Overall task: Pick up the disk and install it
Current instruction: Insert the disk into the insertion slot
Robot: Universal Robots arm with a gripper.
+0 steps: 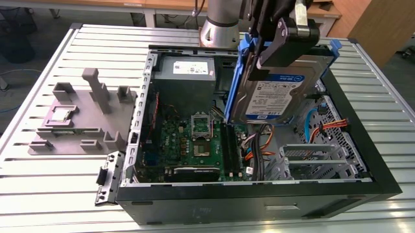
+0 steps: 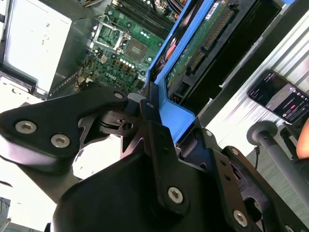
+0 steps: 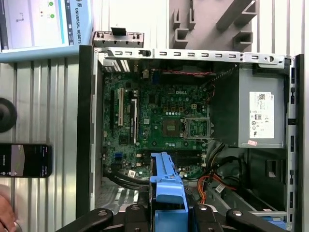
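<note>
My gripper (image 1: pixel 275 51) is closed on the blue rail (image 1: pixel 244 63) of the disk (image 1: pixel 269 99), which hangs edge-on just beneath me, above the open computer case (image 1: pixel 259 196). I judge this grip leaves its lower end free for seating.

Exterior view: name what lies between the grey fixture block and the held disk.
In the exterior view, the open case's metal side wall and the grey power-supply box lie between the fixture block and the disk, held by the gripper.
</note>
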